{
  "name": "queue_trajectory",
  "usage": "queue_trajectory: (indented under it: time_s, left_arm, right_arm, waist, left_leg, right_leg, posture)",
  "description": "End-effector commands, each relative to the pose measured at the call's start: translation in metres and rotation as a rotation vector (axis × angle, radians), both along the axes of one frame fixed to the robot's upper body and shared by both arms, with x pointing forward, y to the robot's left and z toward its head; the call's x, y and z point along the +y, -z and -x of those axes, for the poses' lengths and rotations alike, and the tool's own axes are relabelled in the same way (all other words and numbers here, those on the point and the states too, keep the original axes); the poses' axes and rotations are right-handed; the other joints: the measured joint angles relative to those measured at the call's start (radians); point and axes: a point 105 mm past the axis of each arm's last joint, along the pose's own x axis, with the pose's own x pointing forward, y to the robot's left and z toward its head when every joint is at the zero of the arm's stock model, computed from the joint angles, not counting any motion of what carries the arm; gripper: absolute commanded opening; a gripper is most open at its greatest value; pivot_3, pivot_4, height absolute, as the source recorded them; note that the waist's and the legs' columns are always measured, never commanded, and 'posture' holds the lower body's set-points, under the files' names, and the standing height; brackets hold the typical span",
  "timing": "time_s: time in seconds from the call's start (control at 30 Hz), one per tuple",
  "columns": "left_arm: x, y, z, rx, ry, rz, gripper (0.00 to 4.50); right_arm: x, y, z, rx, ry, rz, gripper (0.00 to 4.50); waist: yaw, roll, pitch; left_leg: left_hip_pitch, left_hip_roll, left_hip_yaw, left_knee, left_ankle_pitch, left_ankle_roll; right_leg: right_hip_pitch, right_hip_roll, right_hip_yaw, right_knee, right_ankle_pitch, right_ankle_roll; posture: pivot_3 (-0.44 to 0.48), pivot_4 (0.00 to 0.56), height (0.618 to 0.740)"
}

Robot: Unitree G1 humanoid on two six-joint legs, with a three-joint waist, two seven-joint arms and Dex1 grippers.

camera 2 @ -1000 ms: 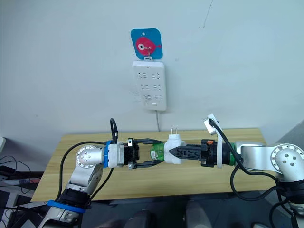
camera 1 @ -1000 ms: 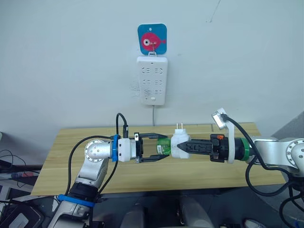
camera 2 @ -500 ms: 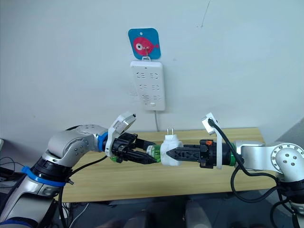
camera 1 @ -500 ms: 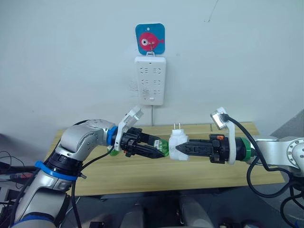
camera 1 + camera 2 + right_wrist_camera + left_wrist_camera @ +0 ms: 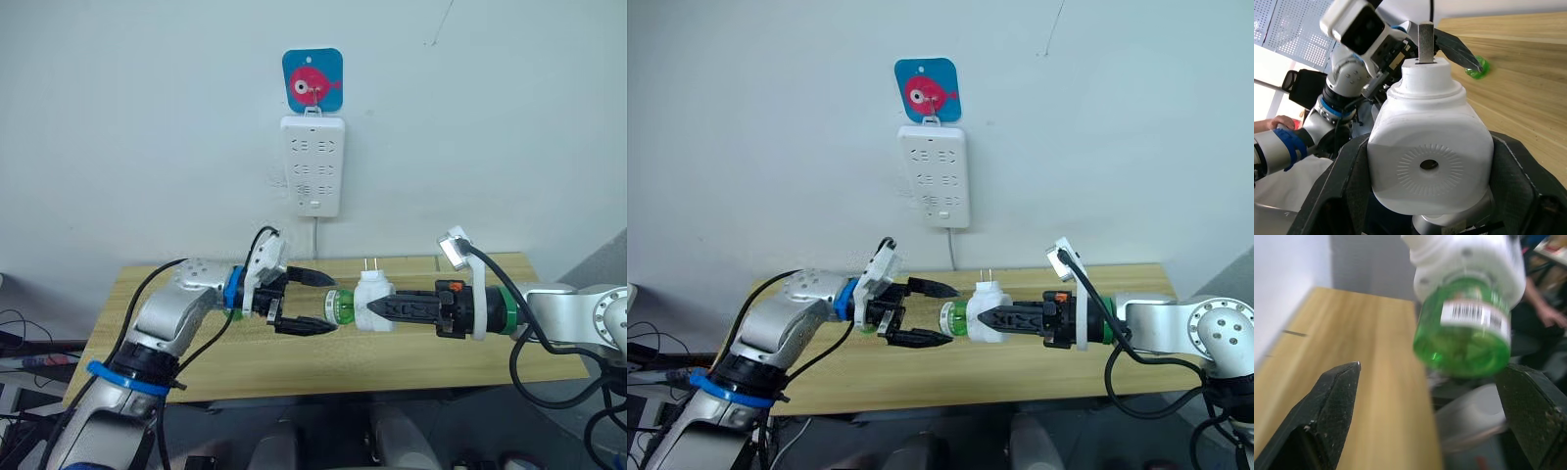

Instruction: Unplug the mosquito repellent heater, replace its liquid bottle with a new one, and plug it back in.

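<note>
- The right gripper (image 5: 377, 306) holds the mosquito repellent heater (image 5: 372, 299) in the air above the middle of the table (image 5: 421, 362), its fingers clamped on both sides of the white body.
- The heater's two metal prongs (image 5: 370, 264) point up, and its round vent (image 5: 1425, 165) faces the right wrist camera.
- A green liquid bottle (image 5: 339, 306) sticks out sideways from the heater, towards the left arm.
- The left gripper (image 5: 331, 301) has its fingers spread wide, one above and one below the bottle's end, neither pressing on it.
- A white power strip (image 5: 312, 164) hangs on the wall behind the table's far edge, under a blue fish hook (image 5: 313, 81).
- A small green thing (image 5: 1477, 67) lies on the table.
</note>
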Motion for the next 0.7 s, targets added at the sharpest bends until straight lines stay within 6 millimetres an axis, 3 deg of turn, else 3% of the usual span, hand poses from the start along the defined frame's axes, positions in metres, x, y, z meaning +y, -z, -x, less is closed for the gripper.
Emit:
queue_trajectory:
  time_s: [0.03,0.23,0.6,0.7]
  left_arm:
    - [-0.006,-0.019,0.003,-0.367,0.003,0.108,4.5]
    - [-0.019,-0.024,0.018,-0.586,0.018,0.245,4.5]
    - [-0.031,-0.011,0.009,-0.61,0.02,0.219,4.5]
    - [-0.032,-0.014,0.007,-0.612,0.021,0.233,3.95]
  right_arm:
    - [0.002,-0.011,0.002,-0.029,-0.009,-0.033,2.96]
    - [0.002,-0.011,0.001,-0.032,-0.008,-0.036,2.96]
    - [0.003,-0.013,0.001,-0.037,-0.013,-0.039,2.96]
    - [0.003,-0.013,0.001,-0.037,-0.011,-0.04,2.96]
  waist:
    - [0.004,0.0,0.0]
    - [0.01,0.0,0.0]
    - [0.003,0.0,-0.001]
    - [0.003,0.0,-0.001]
  left_leg:
    - [0.0,0.0,0.0,0.0,0.0,0.0]
    - [-0.001,-0.001,0.002,0.001,0.0,0.0]
    - [0.0,-0.001,0.002,0.001,0.0,0.0]
    - [0.0,-0.001,0.002,0.001,0.0,0.0]
  right_leg:
    - [0.0,0.0,0.0,-0.001,0.0,0.0]
    - [0.0,-0.002,0.001,-0.001,0.0,0.0]
    - [0.001,0.002,0.001,0.0,0.0,0.0]
    - [0.001,0.002,0.001,0.0,0.0,0.0]
  posture:
    - [-0.146,0.132,0.733]
    - [-0.145,0.126,0.733]
    - [-0.145,0.123,0.733]
    - [-0.145,0.123,0.733]
